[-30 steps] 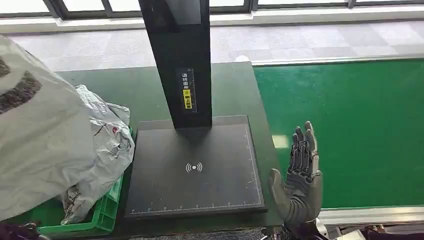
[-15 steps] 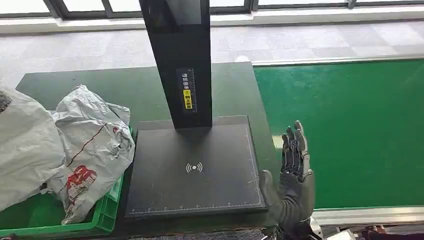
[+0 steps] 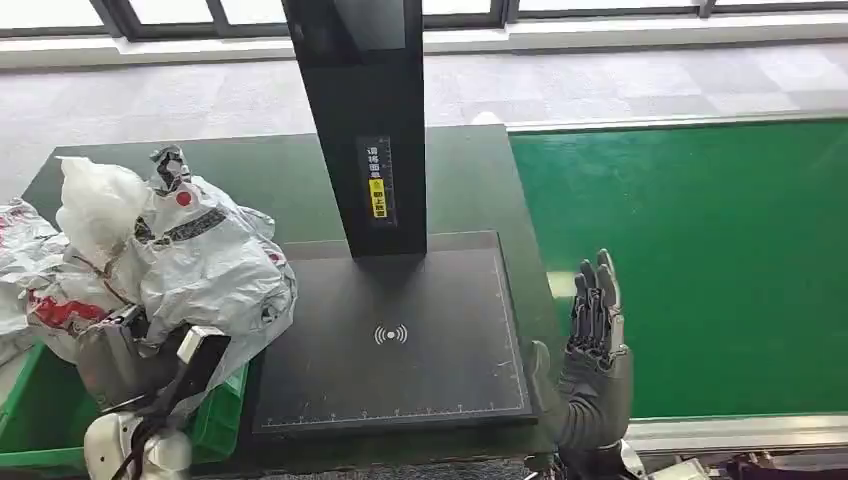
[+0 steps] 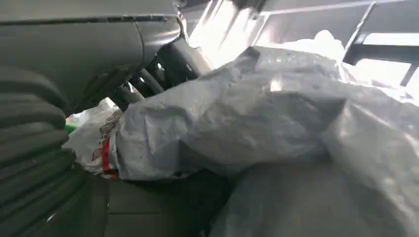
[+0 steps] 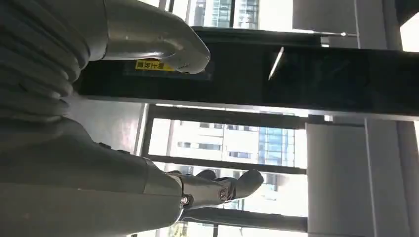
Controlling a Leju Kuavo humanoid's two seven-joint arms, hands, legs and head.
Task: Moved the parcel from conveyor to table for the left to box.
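Observation:
A crumpled grey-white parcel (image 3: pixel 205 262) with a black-striped label hangs over the green crate (image 3: pixel 28 425) at the table's left end. My left hand (image 3: pixel 120 358) grips it from underneath, its wrist low at the front left. In the left wrist view the parcel (image 4: pixel 237 123) bulges right against my dark fingers (image 4: pixel 148 83). My right hand (image 3: pixel 595 355) stands upright and open at the table's right edge, beside the green conveyor (image 3: pixel 700 260), holding nothing. In the right wrist view its thumb (image 5: pixel 148 34) and fingers (image 5: pixel 217 190) are spread apart.
A black scanner plate (image 3: pixel 390 335) fills the middle of the dark table (image 3: pixel 470 170), with a tall black post (image 3: pixel 365 120) rising from its back edge. Other white bags with red print (image 3: pixel 45 300) lie in the crate. Grey floor lies beyond.
The parcel, earlier large and close at the left edge, has come down and to the right over the crate, and my left hand now appears under it. My right hand has barely shifted.

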